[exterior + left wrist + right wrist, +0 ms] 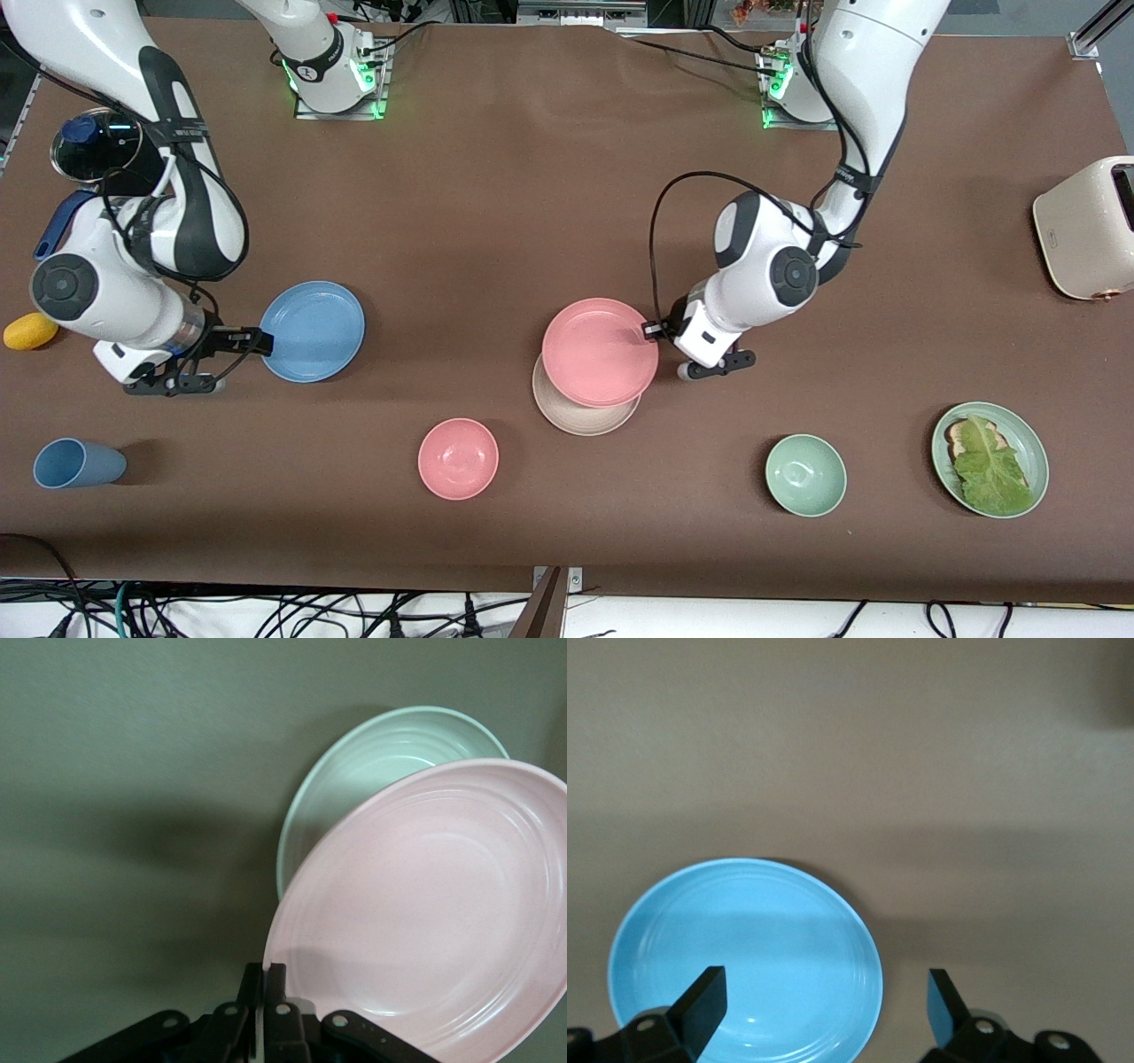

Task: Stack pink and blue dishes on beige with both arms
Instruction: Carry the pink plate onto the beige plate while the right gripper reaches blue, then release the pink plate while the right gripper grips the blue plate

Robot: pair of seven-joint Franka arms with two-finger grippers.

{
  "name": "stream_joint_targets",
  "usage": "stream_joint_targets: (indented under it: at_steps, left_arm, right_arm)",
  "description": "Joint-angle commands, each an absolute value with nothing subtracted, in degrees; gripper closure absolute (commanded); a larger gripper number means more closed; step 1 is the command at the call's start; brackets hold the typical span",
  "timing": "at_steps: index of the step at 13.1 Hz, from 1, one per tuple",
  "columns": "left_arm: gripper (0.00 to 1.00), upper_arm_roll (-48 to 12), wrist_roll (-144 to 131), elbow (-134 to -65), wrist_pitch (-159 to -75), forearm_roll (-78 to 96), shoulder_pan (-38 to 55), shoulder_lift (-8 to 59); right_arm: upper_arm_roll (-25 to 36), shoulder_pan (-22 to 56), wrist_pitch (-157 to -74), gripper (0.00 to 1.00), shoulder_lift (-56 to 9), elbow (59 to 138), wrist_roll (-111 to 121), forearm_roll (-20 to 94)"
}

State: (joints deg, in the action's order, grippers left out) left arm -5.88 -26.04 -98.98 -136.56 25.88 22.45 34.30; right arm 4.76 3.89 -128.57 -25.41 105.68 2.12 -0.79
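The left gripper (653,330) is clamped on the rim of the pink plate (600,351), with its fingers (266,992) pinching the thin edge. The pink plate hangs over the beige plate (580,416), but not centred: it is shifted away from the front camera, so a crescent of the beige plate shows under it. In the left wrist view the pink plate looks tilted, with the held edge higher; I cannot tell if its low edge already touches the beige plate.

The right gripper (252,341) stands at the edge of the blue plate (312,330), with its fingers (700,1005) wide apart and holding nothing. In the front view it seems to be right at the rim on the side toward the right arm's end. The blue plate lies flat on the desk (496,221), well apart from the other two plates.

I judge that these plates are stiff, light and somewhat glossy, so they do not bend but may slip. The only good place to take hold is the shallow raised rim, one finger above and one below. Held by one edge only, a plate will tend to droop or swing, so it should be lowered slowly and released when it is low and centred. They may chip if dropped.
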Motion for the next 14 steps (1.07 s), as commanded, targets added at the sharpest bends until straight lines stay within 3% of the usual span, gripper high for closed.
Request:
stream_joint_targets:
  at_steps: [1,5,10,11,12,14]
  left_arm:
    - [1.00,-5.01,-28.56,-95.63,-137.63,26.63,23.47,37.26]
    - [1.00,-5.01,-29.97,-93.17,-140.18,26.63,24.35,41.12]
    - [1.00,-5.01,-30.41,-92.37,-140.19,26.72,24.70,41.92]
    - [0.86,-4.92,-30.41,-92.37,-140.19,26.72,24.70,41.92]
    - [0.64,-4.83,-30.41,-92.37,-140.19,26.72,24.61,42.01]
    - [0.58,-4.83,-30.32,-92.46,-140.45,26.63,24.52,42.01]
  right_arm:
    - [5.01,3.43,-131.83,0.00,-21.71,112.32,3.43,0.26]
    - [5.27,3.25,-139.82,0.00,-20.48,119.78,4.30,0.26]
    - [6.06,2.29,-144.40,0.00,-21.00,122.96,6.32,0.26]
    - [6.06,1.94,-144.49,0.00,-21.35,122.96,6.42,0.26]
    - [5.98,1.50,-145.01,0.01,-21.62,123.05,6.50,0.35]
    - [5.98,1.41,-146.42,0.01,-22.41,123.40,6.50,0.44]
